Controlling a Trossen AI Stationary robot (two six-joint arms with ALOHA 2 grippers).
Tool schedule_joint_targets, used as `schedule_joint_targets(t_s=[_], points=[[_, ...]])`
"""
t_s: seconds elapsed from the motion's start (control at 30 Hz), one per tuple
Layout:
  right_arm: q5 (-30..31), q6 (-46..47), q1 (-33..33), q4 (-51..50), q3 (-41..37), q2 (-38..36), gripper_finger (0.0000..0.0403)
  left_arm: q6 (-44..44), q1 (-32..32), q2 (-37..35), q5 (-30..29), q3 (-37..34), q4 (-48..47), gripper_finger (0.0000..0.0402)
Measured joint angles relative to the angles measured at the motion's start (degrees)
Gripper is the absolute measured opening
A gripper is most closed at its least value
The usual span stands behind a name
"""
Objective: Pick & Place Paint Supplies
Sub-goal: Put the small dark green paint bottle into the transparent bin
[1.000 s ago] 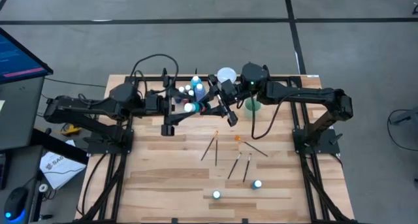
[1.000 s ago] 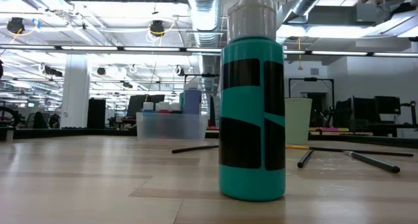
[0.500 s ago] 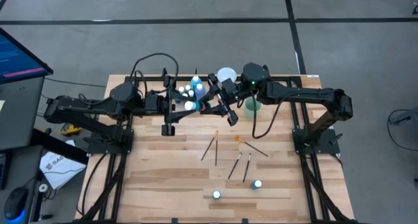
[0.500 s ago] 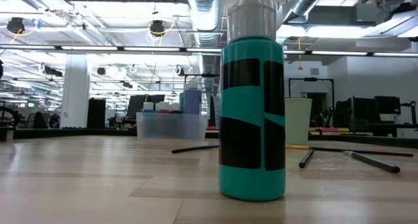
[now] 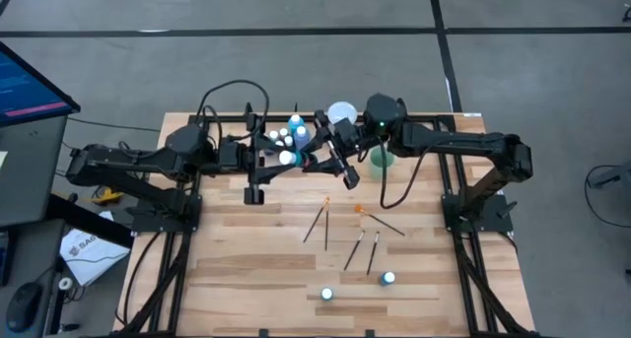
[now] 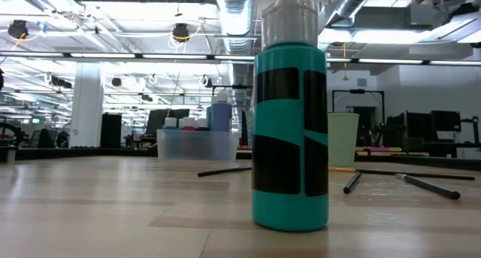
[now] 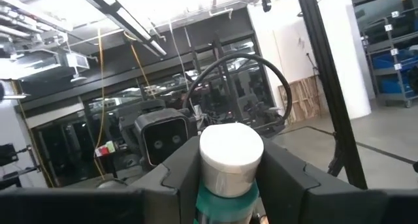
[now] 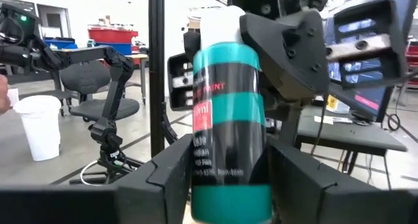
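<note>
Both grippers are met over the far middle of the wooden table (image 5: 246, 269), with one green paint bottle (image 8: 228, 119) shared between them. Left gripper (image 7: 225, 168) is closed on the bottle's white cap end, the cap (image 7: 231, 151) being seen between its two dark fingers (image 7: 176, 172). Right gripper (image 8: 225, 178) is wrapped around the bottle's lower body; whether its hold is firm or slackening cannot be judged. From above, the bottle (image 5: 289, 160) is seen lying roughly level, its long axis running between the two grippers, cap toward the left arm and base toward the right. It is held above the table, just beside a clear bin (image 5: 268, 141) in which other white-capped bottles (image 5: 284, 134) are stood. Five brushes (image 5: 315, 223) are scattered nearer the front, and two more bottles (image 5: 327, 295) are stood upright by the front edge.
</note>
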Motion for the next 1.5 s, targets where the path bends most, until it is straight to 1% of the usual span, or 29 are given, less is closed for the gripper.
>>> schedule_joint_targets(t_s=[0.17, 0.27, 0.37, 0.4, 0.43, 0.57, 0.67, 0.77, 0.9, 0.97, 1.13, 1.23, 1.4, 1.5], points=[[0.0, -0.6, -2.2, -3.2, 0.0, -1.4, 0.0232, 0.0, 0.0, -0.6, -5.6, 0.0, -0.4, 0.012], [0.1, -0.6, -4.0, -6.8, 0.0, -3.6, 0.0265, 0.0, 0.0, -0.5, -12.0, 0.0, -1.5, 0.0122], [0.1, -0.6, -5.9, -11.8, 0.0, -6.5, 0.0282, 0.0, 0.0, -0.6, -19.7, 0.0, -6.6, 0.0123], [0.1, -0.6, -6.6, -13.9, 0.0, -7.7, 0.0284, 0.0, 0.3, -0.6, -21.7, 0.0, -9.2, 0.0123], [0.1, -1.2, -7.2, -16.2, 0.0, -9.0, 0.0285, 0.0, 0.5, -0.5, -22.4, -0.4, -10.8, 0.0123], [0.7, -3.5, -8.6, -24.1, 0.0, -14.4, 0.0285, -1.4, 2.2, -1.0, -22.1, -5.0, -9.4, 0.0123], [1.5, -3.6, -8.9, -28.3, 0.0, -18.0, 0.0285, -4.0, 4.5, -3.3, -21.8, -10.7, -9.0, 0.0125], [1.6, -3.4, -8.6, -31.7, 0.1, -21.2, 0.0285, -6.8, 7.1, -7.2, -22.2, -18.2, -8.0, 0.0125], [2.2, -3.0, -7.8, -35.7, 0.0, -24.1, 0.0285, -10.7, 10.6, -13.1, -22.2, -29.1, -2.0, 0.0123], [4.1, -3.0, -7.1, -37.0, 0.0, -25.2, 0.0285, -12.8, 12.3, -15.7, -22.7, -34.3, 1.6, 0.0124], [7.5, -2.9, -5.7, -37.7, 0.0, -26.1, 0.0285, -15.3, 15.4, -17.3, -23.6, -44.7, 12.0, 0.0125], [8.7, -2.6, -5.4, -37.8, 0.0, -26.0, 0.0285, -16.6, 17.1, -17.0, -24.4, -49.2, 15.3, 0.0124], [9.2, -0.8, -5.5, -38.0, 0.0, -24.8, 0.0286, -16.8, 20.6, -16.7, -25.2, -54.1, 23.1, 0.0126], [9.2, -0.2, -5.5, -37.7, 0.0, -24.0, 0.0286, -16.8, 22.1, -16.7, -25.2, -55.9, 25.3, 0.0125]])
